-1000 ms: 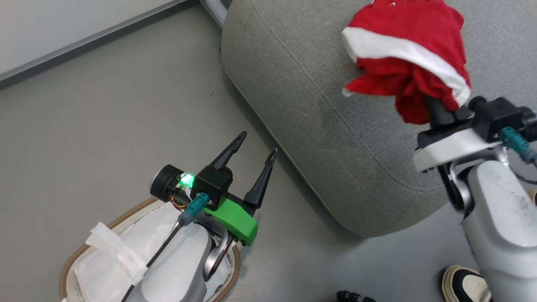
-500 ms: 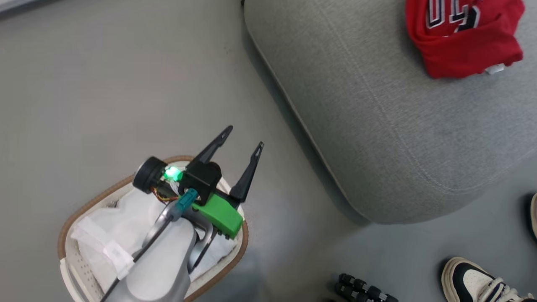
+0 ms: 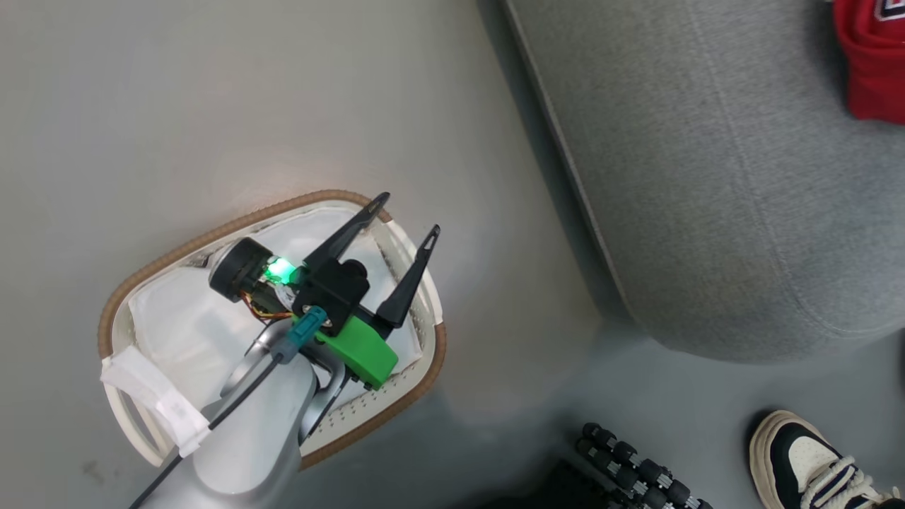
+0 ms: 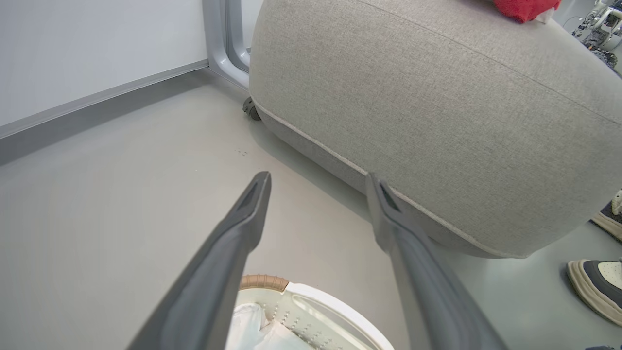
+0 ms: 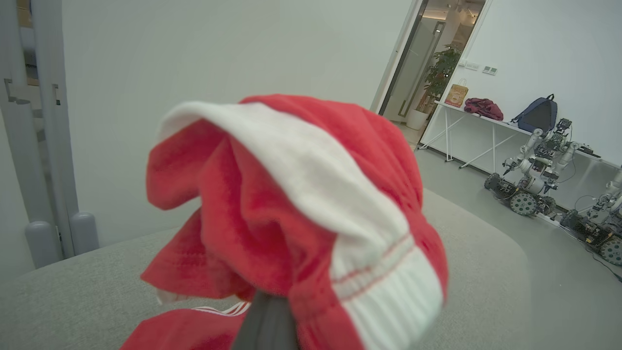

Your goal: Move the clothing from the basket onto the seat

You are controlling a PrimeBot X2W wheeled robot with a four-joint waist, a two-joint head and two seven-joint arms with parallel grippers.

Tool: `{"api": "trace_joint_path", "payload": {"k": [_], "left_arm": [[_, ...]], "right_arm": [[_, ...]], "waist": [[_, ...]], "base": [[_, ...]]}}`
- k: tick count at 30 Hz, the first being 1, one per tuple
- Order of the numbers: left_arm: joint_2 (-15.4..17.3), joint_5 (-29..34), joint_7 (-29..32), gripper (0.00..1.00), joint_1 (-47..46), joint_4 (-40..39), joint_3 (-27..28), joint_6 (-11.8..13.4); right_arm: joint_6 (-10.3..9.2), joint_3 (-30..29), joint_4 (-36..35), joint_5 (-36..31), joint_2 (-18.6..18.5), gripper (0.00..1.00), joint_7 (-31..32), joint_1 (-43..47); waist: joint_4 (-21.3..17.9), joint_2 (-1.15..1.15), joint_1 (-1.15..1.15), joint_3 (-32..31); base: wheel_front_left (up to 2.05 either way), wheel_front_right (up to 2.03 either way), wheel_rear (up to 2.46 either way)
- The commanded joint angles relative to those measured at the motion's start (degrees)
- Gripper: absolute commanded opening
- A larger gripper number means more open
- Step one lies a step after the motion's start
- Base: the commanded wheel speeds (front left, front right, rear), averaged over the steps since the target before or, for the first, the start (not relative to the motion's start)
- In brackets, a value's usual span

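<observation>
One basket (image 3: pixel 247 220) at 7 o'clock of the head view, and one seat (image 3: pixel 707 177) at 2 o'clock. Two pieces of clothing (image 5: pixel 291 204) in the right wrist view: one at centre, a second piece (image 5: pixel 180 333) at 7 o'clock. Two shoes (image 4: pixel 595 287) at 4 o'clock of the left wrist view.

I saw soft, even light from above, no hard glare. The seat (image 3: pixel 707 177) threw a dark shadow on the floor (image 3: pixel 212 85) by its edge. A pale bright patch lay on the floor next to the basket (image 3: pixel 364 404). Head pic was a bit smeary. L wrist pic: left gripper (image 4: pixel 318 176) was fuzzy up close, edges bent. R wrist pic: clothing (image 5: pixel 252 218) seams were visible, room behind sharp.
</observation>
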Motion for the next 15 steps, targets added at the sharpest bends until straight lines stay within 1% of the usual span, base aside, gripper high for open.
{"api": "trace_joint_path", "payload": {"k": [1,5,7,8,10,11,13,14,15], "left_arm": [[0.67,-0.57,0.02,1.00,-1.08,-0.06,0.27,-0.17],[1.27,-1.01,0.02,1.00,-0.96,-0.44,0.52,-0.17],[1.43,-1.14,0.03,1.00,-1.14,-0.70,0.92,-0.17],[1.40,-1.24,0.02,1.00,-1.15,-0.78,1.14,-0.17],[1.26,-1.30,0.02,1.00,-1.12,-0.74,1.34,-0.17],[1.10,-1.35,0.02,1.00,-1.02,-0.60,1.37,-0.17],[0.64,-1.42,0.02,1.00,-0.66,-0.51,1.29,-0.17],[0.37,-1.52,0.02,1.00,-0.26,-0.57,0.95,-0.17],[0.27,-1.61,0.02,1.00,0.13,-0.52,0.69,-0.17]], "right_arm": [[-0.08,-1.46,0.51,-0.60,0.62,0.00,-0.11,-0.56],[-0.08,-4.39,1.71,-2.65,2.27,0.00,-0.11,1.15],[-0.08,-5.49,1.56,-3.19,3.34,0.31,-0.11,2.07],[-0.08,-5.55,1.56,-3.76,3.96,0.42,-0.11,2.88],[-0.08,-6.35,1.12,-3.51,5.17,0.42,-0.11,4.17],[-0.08,-6.62,0.79,-3.33,5.68,0.44,-0.11,4.92],[-0.08,-6.33,0.44,-3.35,6.78,0.86,-0.11,7.07],[-0.08,-6.55,-0.21,-3.35,7.57,1.00,-0.11,8.38],[-0.08,-6.71,-0.56,-3.29,7.99,1.00,-0.11,9.42]], "waist": [[2.70,0.00,-0.01,3.14],[3.40,0.00,-0.01,3.99],[3.59,0.00,-0.01,4.19],[3.66,0.00,-0.01,4.14],[3.71,0.00,-0.01,3.82],[3.71,0.00,-0.01,3.53],[3.62,0.00,-0.01,2.79],[3.54,0.00,-0.01,2.28],[3.48,0.00,-0.01,1.82]], "base": [[0.00,0.00,0.00],[0.00,0.00,0.00],[0.00,0.00,0.00],[0.00,0.00,0.00],[0.00,0.00,0.00],[0.00,0.00,0.00],[0.00,0.00,0.00],[0.00,0.00,0.00],[0.00,0.00,0.00]]}}
